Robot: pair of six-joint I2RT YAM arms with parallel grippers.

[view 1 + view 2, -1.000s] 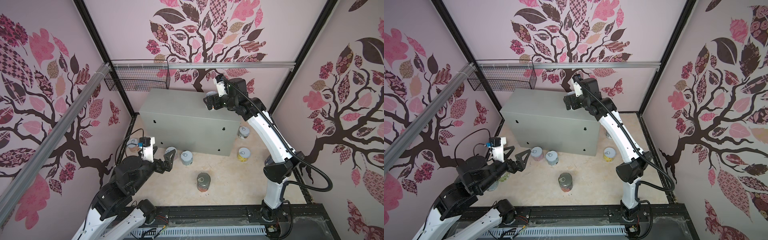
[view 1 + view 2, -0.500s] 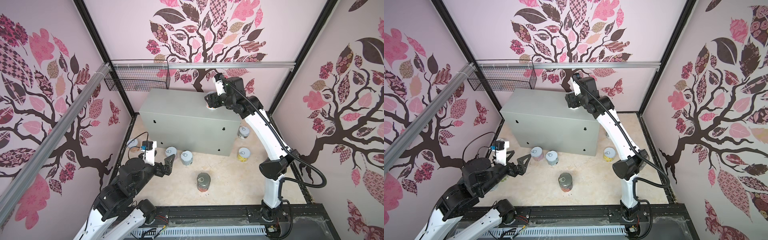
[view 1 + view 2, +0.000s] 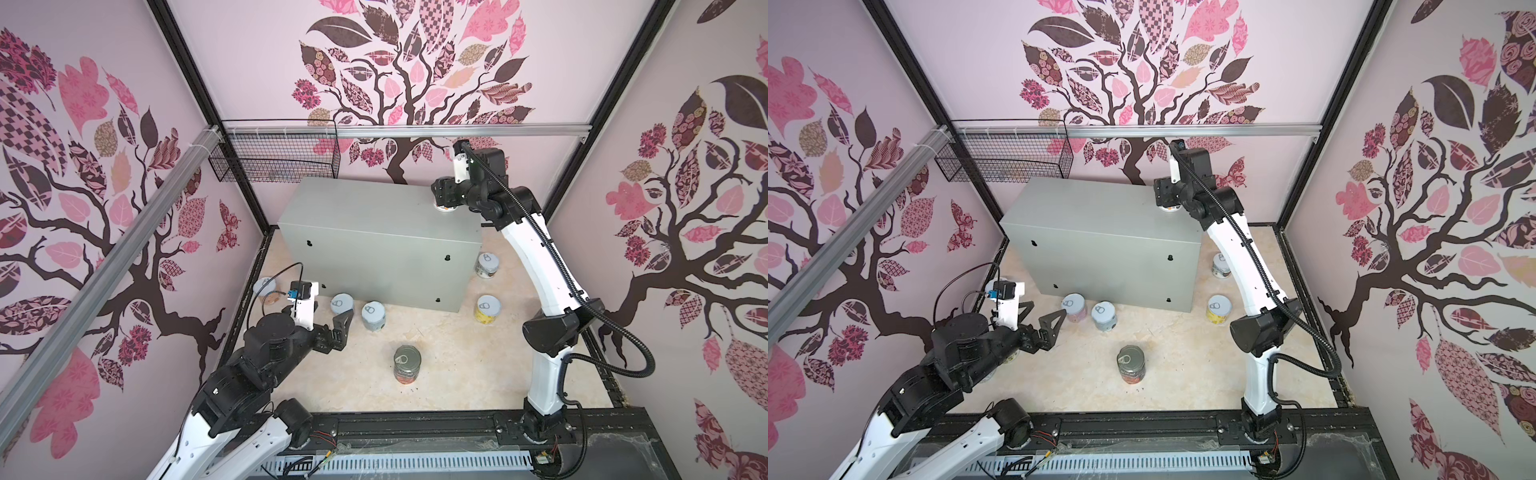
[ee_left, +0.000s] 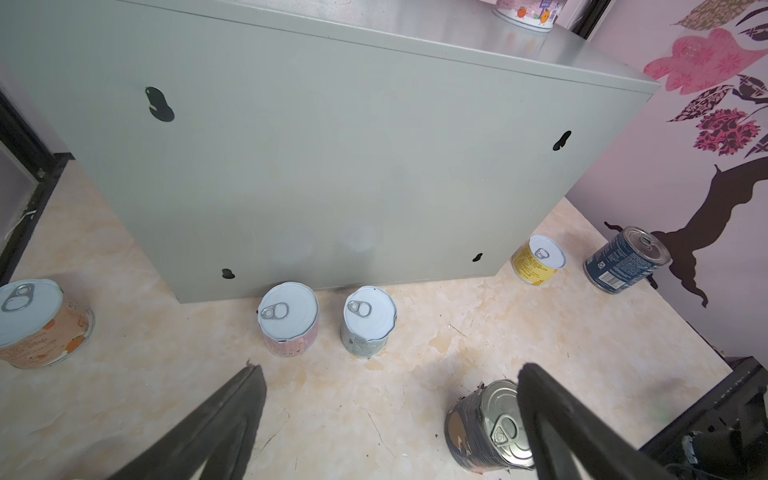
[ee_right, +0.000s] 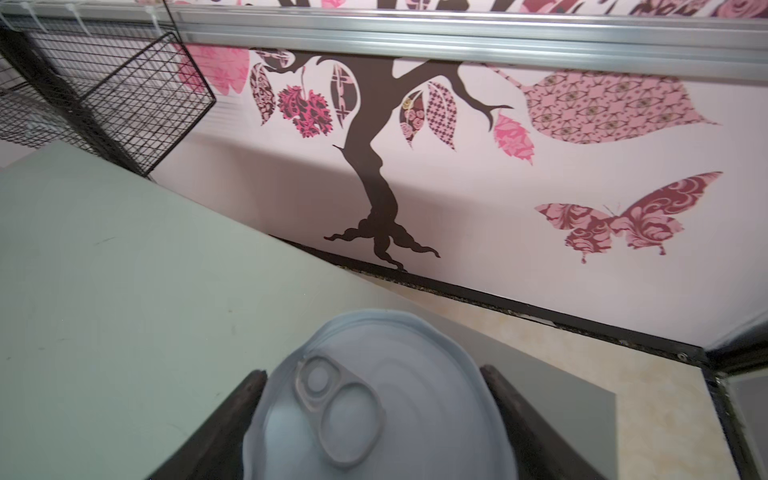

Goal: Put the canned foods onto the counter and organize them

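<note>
My right gripper (image 3: pixel 444 203) (image 5: pixel 372 372) is shut on a short can with a pale blue pull-tab lid (image 5: pixel 374 415), held at the far right corner of the grey counter (image 3: pixel 374 216) (image 5: pixel 104 291). My left gripper (image 3: pixel 322 320) (image 4: pixel 390 370) hangs open over the floor with nothing in it. On the floor ahead of it stand a pink can (image 4: pixel 287 318) and a pale blue can (image 4: pixel 369 320), both against the counter's front. A tall reddish can (image 3: pixel 406 363) (image 4: pixel 486 424) sits beside one finger.
A yellow can (image 3: pixel 487 309) and a white-lidded can (image 3: pixel 486 265) stand right of the counter. A dark blue tall can (image 4: pixel 625 259) is by the right wall and an orange-labelled can (image 4: pixel 37 324) is at the left. A black wire basket (image 3: pixel 274 162) hangs behind the counter.
My right gripper has shut on the can and shifted a little toward the counter's far right corner. My left arm has shifted slightly and its gripper stays open.
</note>
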